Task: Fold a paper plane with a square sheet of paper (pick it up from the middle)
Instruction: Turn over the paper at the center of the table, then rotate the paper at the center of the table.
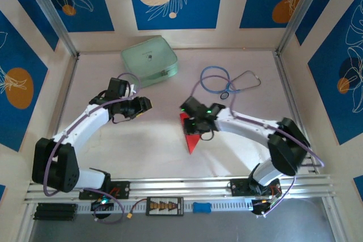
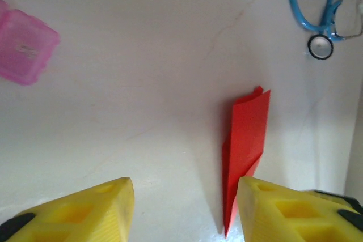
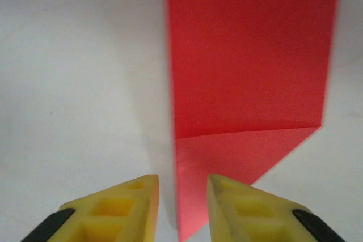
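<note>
1. Paper plane (image 1: 190, 139) lies flat on the pale tabletop (image 1: 147, 145) as a narrow red dart, a little right of the middle. In the top view its broad end points away from the arm bases and its sharp tip points toward them.
2. The right claw (image 3: 182, 208) sits low over the plane. Its jaws stand a small way apart, not pressed together.
3. In the right wrist view, the plane's narrow end runs down into the gap between those jaws. A strip of bare tabletop shows between the paper's edge and the left jaw, so nothing is pinched.
4. A crease crosses the red paper there, with a long straight-sided panel above it and a slanted triangular flap below.
5. The left claw (image 2: 185, 211) hangs to the left of the plane, over bare tabletop. Its jaws are spread wide and it carries nothing.
6. In the left wrist view, the plane's tip lies just beside that claw's right jaw; I cannot tell whether they touch.
7. A pale green case (image 1: 149, 60) sits at the far side of the tabletop.
8. A blue stethoscope (image 1: 218, 80) lies to the right of the case, beyond the plane.
9. A small pink object (image 2: 24, 46) shows at the upper left of the left wrist view, well apart from the plane.
</note>
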Tool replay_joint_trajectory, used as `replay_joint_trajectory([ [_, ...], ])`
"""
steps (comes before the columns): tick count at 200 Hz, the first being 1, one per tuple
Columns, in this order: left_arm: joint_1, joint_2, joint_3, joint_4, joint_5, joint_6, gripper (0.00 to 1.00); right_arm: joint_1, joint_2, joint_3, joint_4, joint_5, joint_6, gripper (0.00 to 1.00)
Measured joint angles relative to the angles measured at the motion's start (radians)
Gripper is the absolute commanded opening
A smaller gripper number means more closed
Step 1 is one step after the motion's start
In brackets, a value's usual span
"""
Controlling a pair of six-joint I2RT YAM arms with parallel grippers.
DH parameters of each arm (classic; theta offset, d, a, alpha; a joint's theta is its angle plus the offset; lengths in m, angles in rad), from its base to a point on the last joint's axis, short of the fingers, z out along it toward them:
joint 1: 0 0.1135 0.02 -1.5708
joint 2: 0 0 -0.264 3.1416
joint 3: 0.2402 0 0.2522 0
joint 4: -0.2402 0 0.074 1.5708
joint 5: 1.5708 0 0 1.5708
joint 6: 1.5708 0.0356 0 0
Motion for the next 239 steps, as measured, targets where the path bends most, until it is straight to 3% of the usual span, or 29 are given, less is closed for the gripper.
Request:
replay_joint_trajectory([
  [21,-0.012,0.032,-0.006,0.034,0.041,-0.006,0.40,-0.105,-0.047,-0.164,0.158,-0.144,0.041,0.20],
  [52,-0.036,0.076,-0.008,0.074,0.087,-0.015,0.34,-0.134,-0.010,-0.245,0.289,-0.288,0.079,0.19],
  [111,-0.076,0.142,-0.009,0.139,0.154,-0.038,0.27,-0.139,0.124,-0.262,0.461,-0.378,0.226,0.18],
  [147,-0.086,0.158,-0.010,0.167,0.169,-0.053,0.25,-0.105,0.156,-0.254,0.536,-0.357,0.414,0.18],
  [197,-0.117,0.186,-0.014,0.192,0.188,-0.071,0.23,-0.029,0.178,-0.324,0.805,-0.285,0.763,0.22],
  [239,-0.143,0.211,-0.014,0.204,0.205,-0.077,0.21,-0.011,0.090,-0.344,0.789,-0.235,0.780,0.33],
])
